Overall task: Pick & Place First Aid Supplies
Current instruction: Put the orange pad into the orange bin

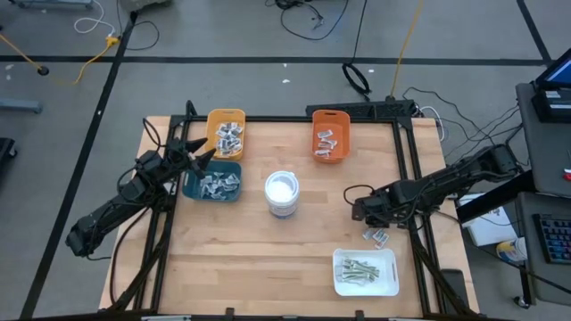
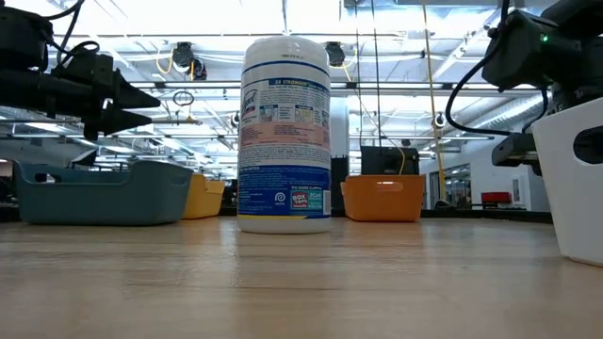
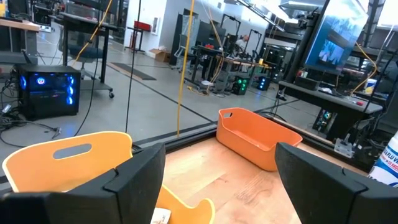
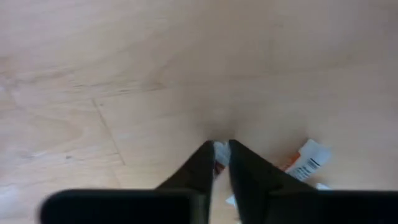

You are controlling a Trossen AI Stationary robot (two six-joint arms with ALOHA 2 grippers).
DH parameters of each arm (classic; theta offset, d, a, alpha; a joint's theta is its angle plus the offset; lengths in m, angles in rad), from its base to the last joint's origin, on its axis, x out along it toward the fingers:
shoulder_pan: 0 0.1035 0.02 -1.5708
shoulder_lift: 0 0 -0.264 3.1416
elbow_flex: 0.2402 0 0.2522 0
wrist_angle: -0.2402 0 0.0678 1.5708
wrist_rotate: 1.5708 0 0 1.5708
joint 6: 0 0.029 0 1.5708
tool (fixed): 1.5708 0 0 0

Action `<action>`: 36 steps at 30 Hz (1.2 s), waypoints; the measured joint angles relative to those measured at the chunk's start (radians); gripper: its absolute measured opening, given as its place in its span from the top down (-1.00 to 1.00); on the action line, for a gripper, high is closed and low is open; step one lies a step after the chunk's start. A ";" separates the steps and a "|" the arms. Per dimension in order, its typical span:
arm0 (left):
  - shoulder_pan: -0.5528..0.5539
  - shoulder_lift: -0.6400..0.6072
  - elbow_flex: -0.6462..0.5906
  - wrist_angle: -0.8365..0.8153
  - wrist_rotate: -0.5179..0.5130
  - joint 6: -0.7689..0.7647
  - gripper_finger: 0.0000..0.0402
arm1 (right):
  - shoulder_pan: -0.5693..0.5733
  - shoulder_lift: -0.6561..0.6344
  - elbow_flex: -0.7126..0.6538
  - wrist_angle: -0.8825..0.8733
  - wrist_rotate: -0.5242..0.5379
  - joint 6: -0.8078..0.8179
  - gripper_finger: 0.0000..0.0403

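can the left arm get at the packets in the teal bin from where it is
Probably yes. The left gripper hovers open right at the teal bin, whose packets lie uncovered, with nothing between them. The right gripper is far across the table.

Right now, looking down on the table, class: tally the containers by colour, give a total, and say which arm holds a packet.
Yellow bin: 1
Orange bin: 1
Teal bin: 1
White tray: 1
White wipes canister: 1
Total: 5
The right gripper pinches a white-and-red sachet over the table.

The right tool point(image 4: 221, 152) hides most of the packet point(image 4: 218, 154) pinched between its fingers, kind unreadable.
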 joint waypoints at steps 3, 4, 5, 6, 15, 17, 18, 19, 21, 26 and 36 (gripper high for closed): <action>0.000 0.000 0.000 0.000 0.000 0.000 -0.52 | -0.007 0.000 0.000 0.003 0.010 -0.024 0.96; 0.000 0.000 0.000 0.000 0.000 0.000 -0.52 | -0.012 0.000 0.000 0.001 0.010 -0.035 0.96; 0.000 0.000 0.000 0.000 0.000 0.000 -0.52 | -0.019 0.000 -0.001 -0.002 0.010 -0.045 0.95; 0.000 0.000 0.000 0.000 0.000 0.000 -0.52 | -0.029 0.001 -0.001 -0.005 0.009 -0.061 0.93; 0.000 0.000 0.000 0.000 0.000 0.000 -0.52 | -0.230 0.012 0.111 -0.077 0.040 -0.643 0.98; 0.000 0.000 0.000 0.000 0.000 0.000 -0.52 | -0.276 0.026 0.161 -0.101 0.035 -0.808 0.99; 0.000 0.000 0.000 0.000 0.000 0.000 -0.52 | -0.298 0.035 0.188 -0.117 0.028 -0.891 0.99; 0.000 0.000 0.000 0.000 0.000 0.000 -0.52 | -0.317 0.044 0.216 -0.131 0.020 -0.975 0.99; 0.000 0.000 0.000 0.000 0.000 0.000 -0.52 | -0.352 0.069 0.275 -0.171 0.017 -1.138 0.99; 0.000 0.000 0.000 0.000 0.000 0.000 -0.52 | -0.409 0.127 0.428 -0.279 0.012 -1.527 0.99; 0.000 0.000 0.000 0.000 0.000 0.000 -0.52 | -0.497 0.258 0.662 -0.376 0.014 -2.098 1.00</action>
